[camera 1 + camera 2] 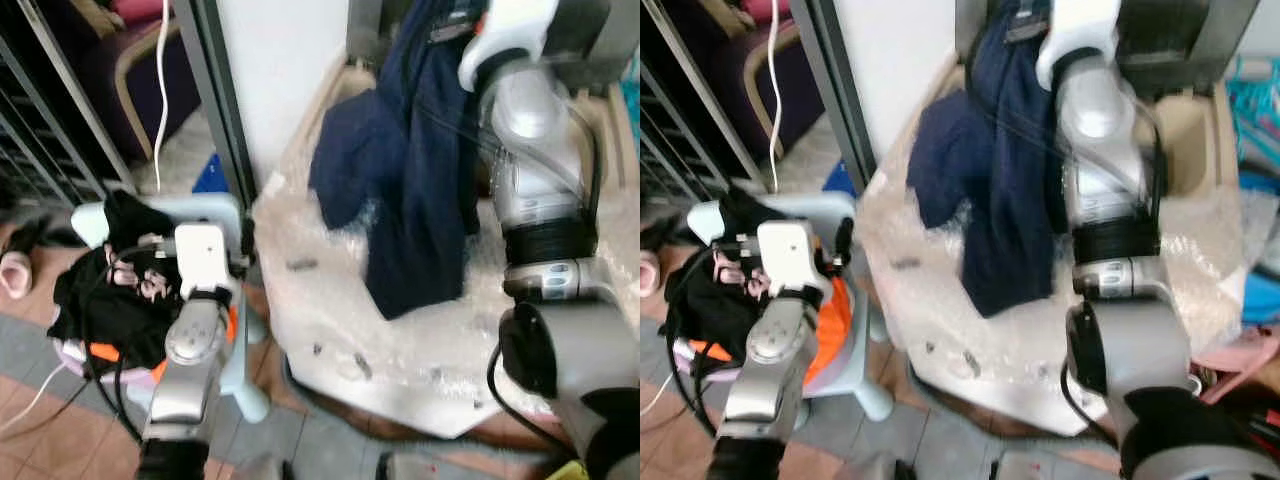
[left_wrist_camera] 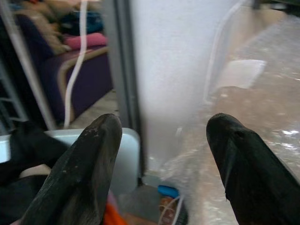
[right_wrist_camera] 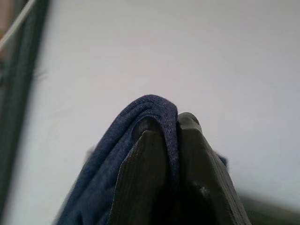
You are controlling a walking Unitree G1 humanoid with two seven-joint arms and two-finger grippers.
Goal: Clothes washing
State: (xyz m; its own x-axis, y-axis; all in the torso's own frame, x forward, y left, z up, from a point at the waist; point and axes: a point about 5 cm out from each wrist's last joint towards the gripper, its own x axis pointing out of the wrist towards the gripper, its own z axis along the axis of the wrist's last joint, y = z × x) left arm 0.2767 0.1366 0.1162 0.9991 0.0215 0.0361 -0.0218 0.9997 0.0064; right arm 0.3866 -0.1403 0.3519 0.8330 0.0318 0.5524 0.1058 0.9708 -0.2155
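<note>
Hanging lengthwise downward, navy garment pinched in right tool

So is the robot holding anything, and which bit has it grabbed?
Yes. The right pincer is shut on a fold of the dark blue garment, which hangs down from it. The left pincer is open and holds nothing.

Materials noted: cloth, plastic film, metal.
We record a matt navy cloth garment, crinkled glossy bubble wrap, smooth silver metal arms, and matt black fingers, scuffed.
</note>
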